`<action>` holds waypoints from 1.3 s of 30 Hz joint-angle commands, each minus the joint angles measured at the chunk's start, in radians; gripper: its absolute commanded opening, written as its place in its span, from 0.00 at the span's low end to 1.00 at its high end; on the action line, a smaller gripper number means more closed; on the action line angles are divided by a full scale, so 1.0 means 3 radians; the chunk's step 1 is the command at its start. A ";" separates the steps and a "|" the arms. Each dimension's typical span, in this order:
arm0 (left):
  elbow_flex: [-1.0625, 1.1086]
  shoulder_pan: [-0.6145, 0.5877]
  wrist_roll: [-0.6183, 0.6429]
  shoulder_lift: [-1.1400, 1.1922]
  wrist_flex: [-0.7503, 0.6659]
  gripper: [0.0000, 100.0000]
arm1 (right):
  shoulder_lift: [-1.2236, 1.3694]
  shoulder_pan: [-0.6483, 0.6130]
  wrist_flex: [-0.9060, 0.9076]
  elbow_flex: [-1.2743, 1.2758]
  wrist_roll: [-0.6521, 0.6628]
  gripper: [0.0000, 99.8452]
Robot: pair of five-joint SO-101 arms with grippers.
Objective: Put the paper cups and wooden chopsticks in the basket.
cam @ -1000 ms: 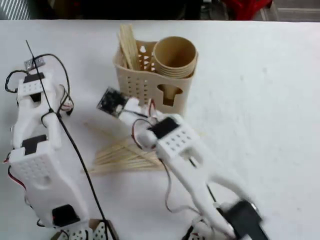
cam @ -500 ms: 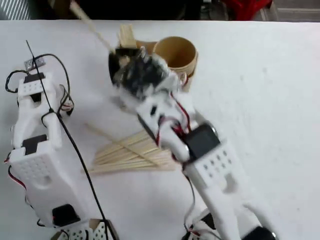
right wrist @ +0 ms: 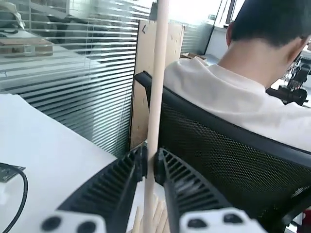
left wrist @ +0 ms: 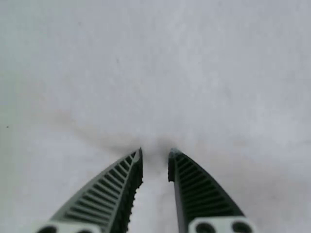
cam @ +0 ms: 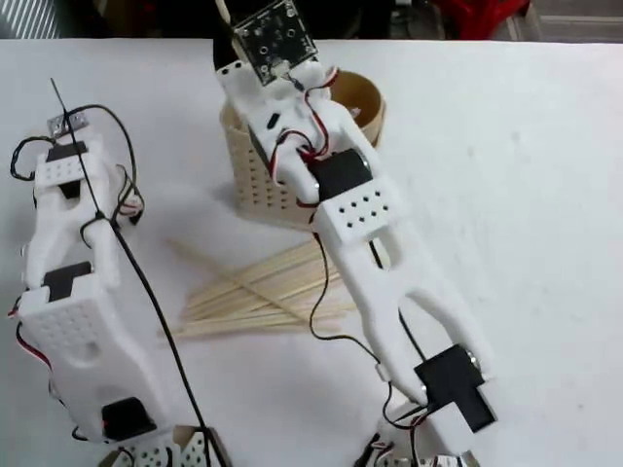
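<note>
Wooden chopstick (right wrist: 155, 87) pinched upright in right fingers (right wrist: 187, 189) above basket (cam: 263, 187); left fingers (left wrist: 116, 191) slightly apart, empty.

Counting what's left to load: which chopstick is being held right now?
The single chopstick clamped in the right gripper; the loose others lie fanned in a pile on the table.

Cups (cam: 371, 101) in basket (cam: 257, 183), chopsticks (cam: 245, 300) fanned beside

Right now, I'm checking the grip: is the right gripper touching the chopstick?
Touching. The right wrist view shows the right gripper clamped on the chopstick, which runs upright between its tips with no gap on either side.
</note>
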 commanded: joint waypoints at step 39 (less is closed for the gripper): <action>-0.0138 -0.0028 0.0026 -0.0013 -0.0036 0.11 | 0.0754 -0.0683 0.2509 0.1325 0.0967 0.14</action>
